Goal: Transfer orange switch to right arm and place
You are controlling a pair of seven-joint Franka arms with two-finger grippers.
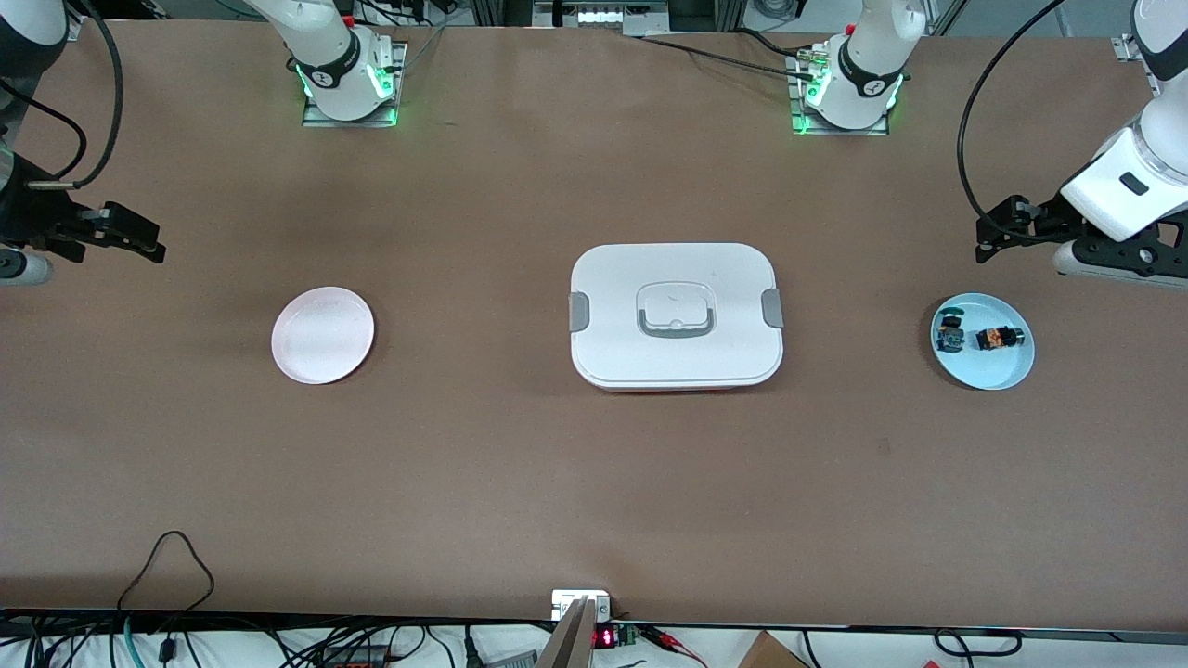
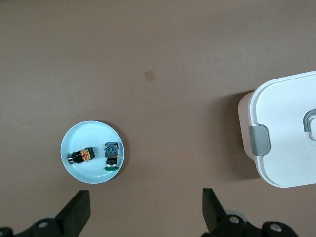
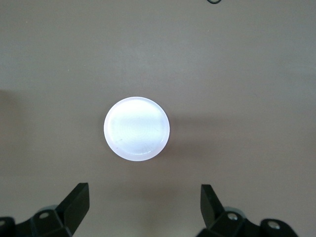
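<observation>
Lying beside the green-capped switch on the blue plate, orange switch; both grippers' fingers spread, seemingly empty.

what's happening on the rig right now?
Nothing is gripped yet. The orange switch lies on the blue plate beside a green-capped switch. The left gripper hangs open near that plate. The right gripper waits open at its end, near the empty pink plate. A closed white box sits mid-table.
</observation>
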